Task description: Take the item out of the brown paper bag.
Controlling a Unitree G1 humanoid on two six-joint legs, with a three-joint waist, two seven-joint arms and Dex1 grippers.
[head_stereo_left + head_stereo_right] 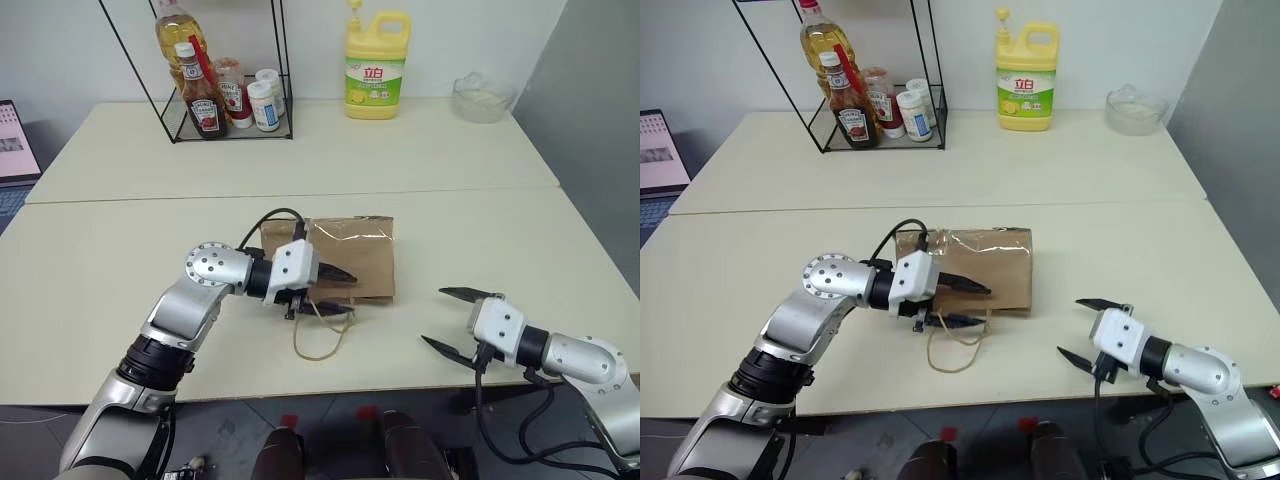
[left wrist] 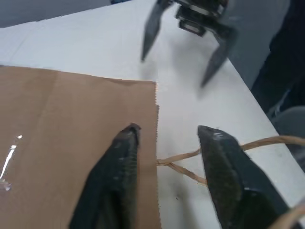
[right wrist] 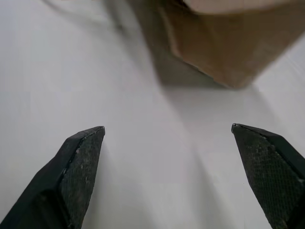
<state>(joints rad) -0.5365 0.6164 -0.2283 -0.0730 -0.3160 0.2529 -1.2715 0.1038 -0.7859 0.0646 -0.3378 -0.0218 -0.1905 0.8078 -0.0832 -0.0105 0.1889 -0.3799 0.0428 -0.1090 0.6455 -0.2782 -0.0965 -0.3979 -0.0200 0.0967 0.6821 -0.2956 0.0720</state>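
Brown paper bag (image 1: 362, 262): matt kraft paper, glossy clear tape strip on top, twisted paper-cord handles. Table (image 1: 470, 160): smooth matt cream. Detergent jug (image 1: 376, 66): glossy yellow plastic. Rack (image 1: 226, 72): thin black wire. Gripper fingertips (image 3: 78, 164): rough black pads.

Brown paper bag (image 1: 350, 258) lies flat mid-frame on the near table (image 1: 520, 250). Left gripper (image 1: 335, 292) sits at the bag's lower edge, jaws part open, astride the edge and the cord handles (image 1: 322, 335). Bare tabletop between bag and right gripper (image 1: 452, 320), lower right, jaws wide: open lane there. Broad bare strip above the bag. Top of frame blocked by wire rack (image 1: 225, 75) of bottles, yellow jug (image 1: 376, 65), glass bowl (image 1: 482, 98)
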